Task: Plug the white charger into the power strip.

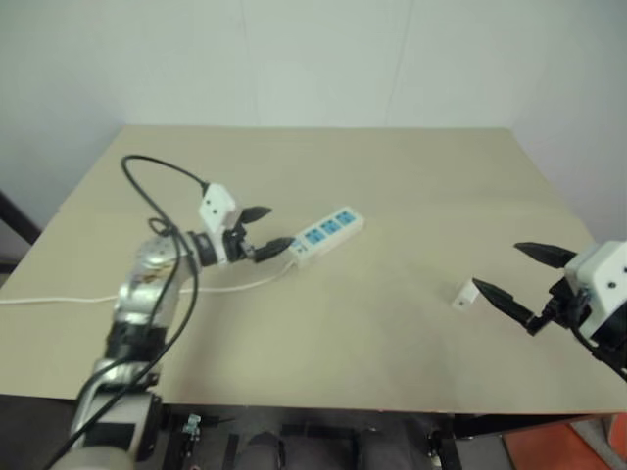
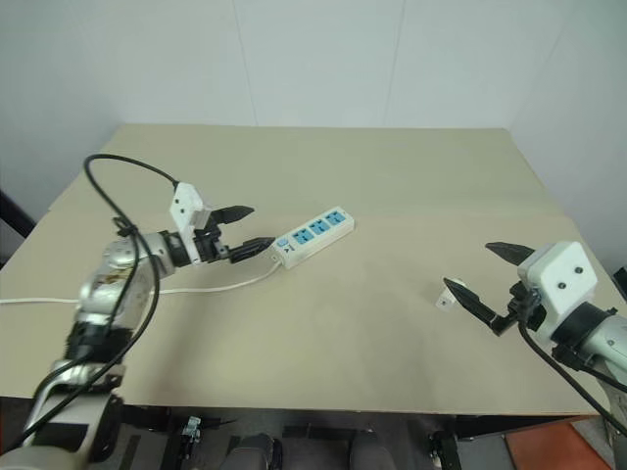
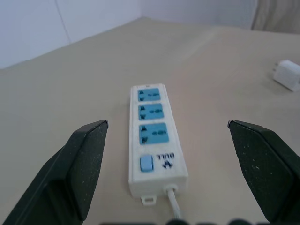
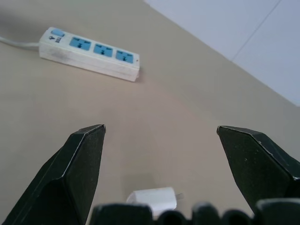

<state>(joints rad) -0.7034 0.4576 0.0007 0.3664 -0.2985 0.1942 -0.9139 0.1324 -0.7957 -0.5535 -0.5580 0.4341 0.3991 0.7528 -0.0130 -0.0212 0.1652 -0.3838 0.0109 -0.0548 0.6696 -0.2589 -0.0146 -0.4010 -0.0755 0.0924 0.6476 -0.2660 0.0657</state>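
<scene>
**Both Claws Apart, Charger Unplugged**

The power strip point(image 1: 325, 234) lies flat on the table point(image 1: 411, 176), left of centre, its long axis running from about 8 o'clock to 2 o'clock. All three blue sockets face up and are unoccupied. The cord point(image 1: 118, 294) exits the switch end toward 8 o'clock.

The left claw point(image 1: 266, 229) sits at that switch end, fingers spread, gripping nothing.

The charger point(image 1: 464, 293) lies on the table at 4 o'clock from the strip, well apart from it.

The right claw point(image 1: 524, 276) is just beside the charger, fingers spread wide, empty.
</scene>
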